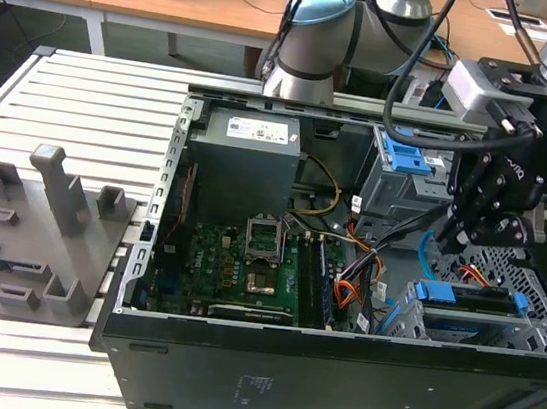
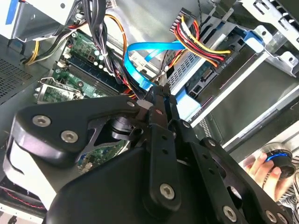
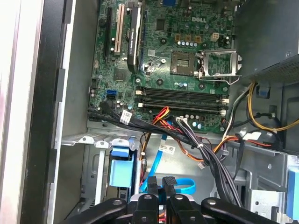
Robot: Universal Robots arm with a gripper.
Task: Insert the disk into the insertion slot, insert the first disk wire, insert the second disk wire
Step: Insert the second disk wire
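Note:
The disk (image 1: 471,301), in its bright blue carrier, lies inside the insertion slot (image 1: 537,285), the low perforated cage at the exterior view's right. The first disk wire (image 2: 201,39), an orange-red bundle, ends in a black plug (image 2: 226,59) seated on the disk's (image 2: 196,77) end. My gripper (image 1: 457,239) hangs just above the disk's connector end. Its fingers stand together on the end of the second disk wire (image 2: 140,51), the light-blue cable, in the second wrist view. The same cable (image 3: 184,185) loops at my gripper (image 3: 161,183) in the first wrist view.
The motherboard (image 1: 237,255) and power supply (image 1: 245,155) fill the open case. A taller grey cage with a blue latch (image 1: 405,166) stands behind the slot. Black cable bundles (image 3: 154,126) cross nearby. A grey fixture plate (image 1: 38,234) lies outside. A person's hand (image 2: 264,170) shows beyond the case.

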